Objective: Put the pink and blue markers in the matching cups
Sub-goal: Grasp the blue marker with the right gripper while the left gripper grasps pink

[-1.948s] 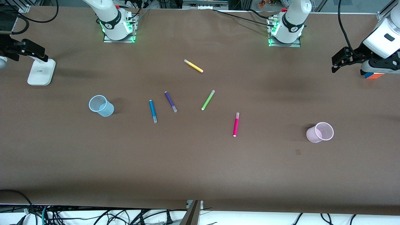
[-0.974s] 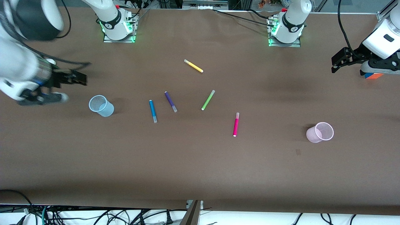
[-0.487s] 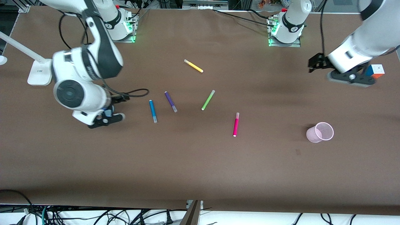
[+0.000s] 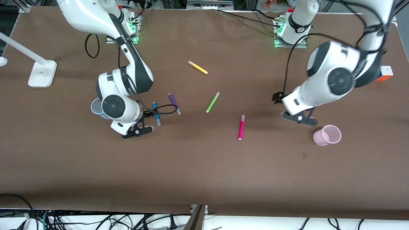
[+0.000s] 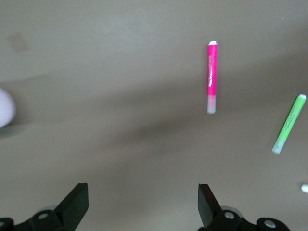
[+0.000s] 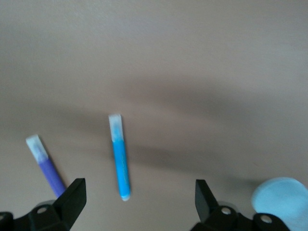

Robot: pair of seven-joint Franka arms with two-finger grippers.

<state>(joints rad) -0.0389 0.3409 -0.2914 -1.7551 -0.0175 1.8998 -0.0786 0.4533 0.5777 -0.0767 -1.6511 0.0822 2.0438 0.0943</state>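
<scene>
The blue marker (image 4: 156, 114) lies on the brown table, partly crossed by a cable; it also shows in the right wrist view (image 6: 120, 156). The pale blue cup (image 4: 96, 108) stands upright, partly hidden by the right arm. My right gripper (image 4: 147, 112) is open and empty, low over the table between that cup and the blue marker (image 6: 139, 192). The pink marker (image 4: 241, 127) lies mid-table and shows in the left wrist view (image 5: 211, 77). The pale pink cup (image 4: 327, 135) stands upright. My left gripper (image 4: 277, 96) is open and empty over bare table between the pink marker and the pink cup (image 5: 143, 197).
A purple marker (image 4: 174, 103) lies beside the blue one. A lime-green marker (image 4: 212, 102) and a yellow marker (image 4: 198, 67) lie nearer the bases. A white lamp base (image 4: 41, 73) stands at the right arm's end. A colour cube (image 4: 385, 72) sits at the left arm's end.
Both arms have swung in from the table's ends. The right gripper passed over the blue cup to the blue marker. The left gripper came toward the pink marker. Markers and cups have not moved.
</scene>
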